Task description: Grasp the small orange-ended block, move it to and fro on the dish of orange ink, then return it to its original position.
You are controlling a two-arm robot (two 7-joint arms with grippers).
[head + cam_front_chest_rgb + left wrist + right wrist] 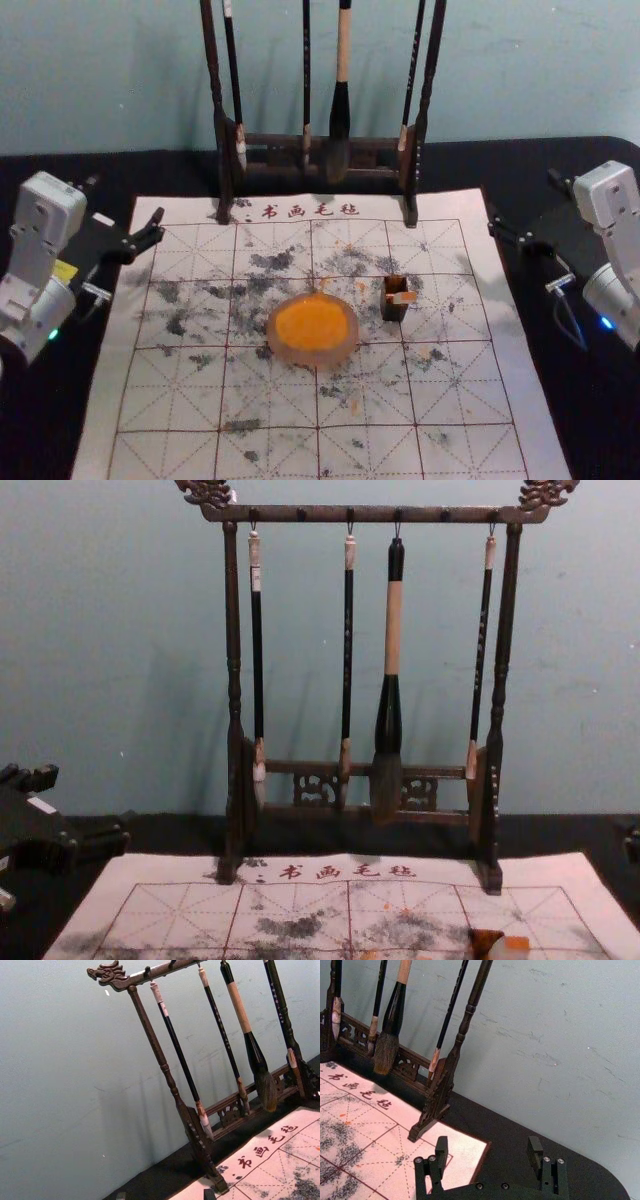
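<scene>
My left gripper [125, 200] is open beyond the mat's left edge; its spread fingertips also show in the left wrist view, the gripper [165, 1195] holding nothing. Across the mat, my right gripper [522, 200] is open off the right edge, and the right wrist view has the gripper [488, 1147] empty too. The round dish [284, 349] with orange ink [313, 325] lies near the mat's middle. To its right stands a small dark box [395, 311], with the small orange-ended block [403, 298] at its top. In the chest view the block's orange part [516, 943] is at the bottom edge.
A dark wooden brush rack [233, 670] with several hanging brushes stands at the mat's far edge, before the wall. The ink-stained white mat [170, 400] lies on a black table [540, 240].
</scene>
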